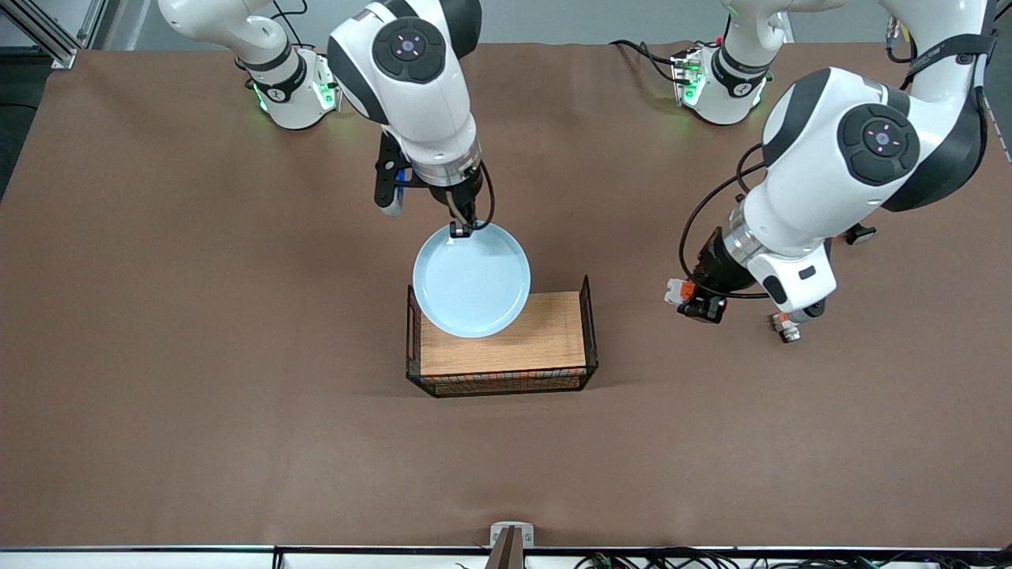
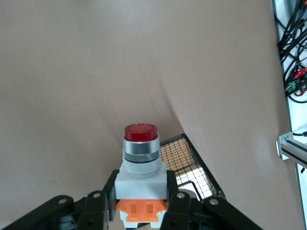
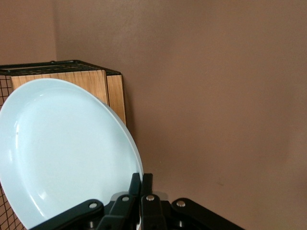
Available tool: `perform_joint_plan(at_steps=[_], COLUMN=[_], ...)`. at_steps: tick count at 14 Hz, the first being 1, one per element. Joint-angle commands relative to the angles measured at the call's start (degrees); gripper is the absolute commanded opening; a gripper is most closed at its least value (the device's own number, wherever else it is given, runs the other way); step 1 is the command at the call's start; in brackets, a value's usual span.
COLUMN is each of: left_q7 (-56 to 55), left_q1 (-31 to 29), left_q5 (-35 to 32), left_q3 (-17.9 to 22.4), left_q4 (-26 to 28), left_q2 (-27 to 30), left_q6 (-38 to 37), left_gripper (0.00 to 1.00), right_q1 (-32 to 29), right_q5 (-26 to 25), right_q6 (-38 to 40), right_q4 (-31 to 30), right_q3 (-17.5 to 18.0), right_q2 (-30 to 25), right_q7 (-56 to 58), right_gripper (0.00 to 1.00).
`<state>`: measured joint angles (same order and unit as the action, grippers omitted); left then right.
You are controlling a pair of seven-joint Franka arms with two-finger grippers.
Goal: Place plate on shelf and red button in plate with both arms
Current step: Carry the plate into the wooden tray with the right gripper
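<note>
The pale blue plate (image 1: 472, 278) hangs tilted over the wire basket's (image 1: 589, 316) corner toward the right arm's end. My right gripper (image 1: 461, 229) is shut on its rim. In the right wrist view the plate (image 3: 62, 148) fills the space beside the right gripper (image 3: 142, 184), whose jaws pinch its edge. My left gripper (image 1: 696, 302) is over the bare table, toward the left arm's end from the basket, and is shut on the red button (image 1: 685, 292). The left wrist view shows the red button (image 2: 140, 158) sticking out of the left gripper (image 2: 141, 201), red cap outward, white body clamped.
The basket has black wire walls and a wooden floor (image 1: 545, 336); it also shows as the basket (image 2: 192, 167) and the basket (image 3: 62, 72). A similar white-and-orange part with a silver tip (image 1: 785, 325) lies on the table under the left arm. A small black item (image 1: 860, 234) lies near it.
</note>
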<state>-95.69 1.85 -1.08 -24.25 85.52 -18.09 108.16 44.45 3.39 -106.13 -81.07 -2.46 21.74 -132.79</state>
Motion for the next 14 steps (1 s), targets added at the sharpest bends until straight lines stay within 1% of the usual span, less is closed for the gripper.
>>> perform_joint_plan(at_steps=[1, 3, 6, 8, 10, 14], left_q7=[-4.05, -7.3, -9.33, -11.87, -13.72, -13.99], left_q1=[0.08, 0.78, 2.36, 3.42, 4.55, 4.65], left_q5=[0.46, 0.46, 0.55, 0.47, 0.38, 0.46], left_q3=[-1.67, -2.11, -2.2, -2.2, -2.2, -2.2], left_q4=[-0.27, -0.36, -0.53, -0.53, -0.53, -0.53], left_q2=[0.08, 0.08, -0.1, -0.19, -0.54, -1.42], left_q6=[-0.84, -0.84, -0.76, -0.76, -0.76, -0.32], left_gripper=[0.13, 0.13, 0.19, 0.19, 0.19, 0.19], right_q1=[1.52, 2.22, 2.84, 2.93, 2.93, 2.93], right_q5=[-2.5, -3.64, -4.53, -4.96, -5.67, -5.76], right_q6=[-1.0, -2.49, -4.34, -4.35, -5.04, -6.45], right_q4=[3.63, 3.98, 5.12, 6.79, 7.06, 7.33], right_q3=[-0.7, -0.7, -0.79, -0.87, -0.87, -1.14], right_q2=[4.0, 6.11, 8.66, 10.51, 11.74, 13.33], right_q7=[-4.31, -6.25, -8.62, -8.72, -8.8, -8.89], right_gripper=[0.0, 0.0, 0.0, 0.0, 0.0, 0.0])
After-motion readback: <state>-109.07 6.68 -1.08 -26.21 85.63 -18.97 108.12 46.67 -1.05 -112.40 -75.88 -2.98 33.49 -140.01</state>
